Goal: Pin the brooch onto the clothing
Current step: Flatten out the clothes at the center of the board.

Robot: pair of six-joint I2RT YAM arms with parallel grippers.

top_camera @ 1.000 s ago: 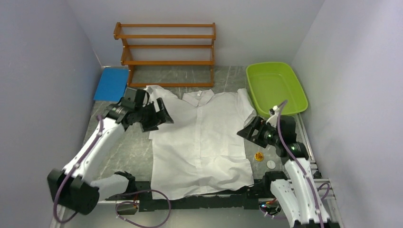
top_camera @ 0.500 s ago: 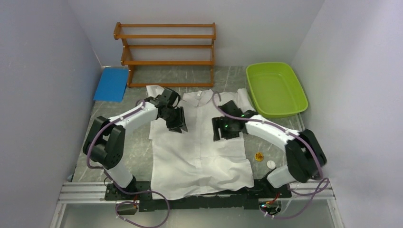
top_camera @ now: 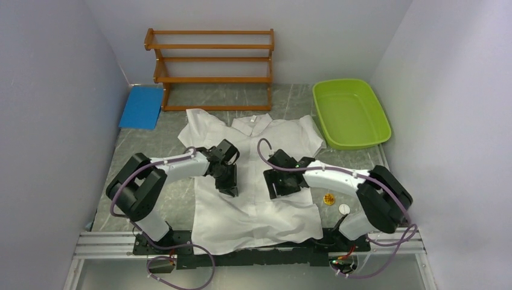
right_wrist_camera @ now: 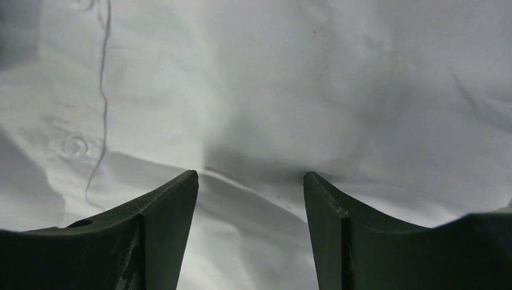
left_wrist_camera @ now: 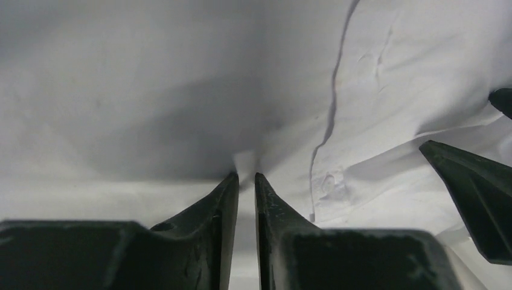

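Nearest me the small orange-yellow round brooch (top_camera: 329, 199) lies on the grey marbled table (top_camera: 178, 202) beside the hem, while the left gripper (left_wrist_camera: 246, 176) slides, nearly shut, over the large white crumply shirt (top_camera: 256, 214) and the right gripper (right_wrist_camera: 250, 175), spread wide, presses down alongside (tautening a pinning spot, I'd guess).

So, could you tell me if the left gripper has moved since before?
Yes. The left gripper moved away from the wooden rack, toward the near edge, across the shirt.
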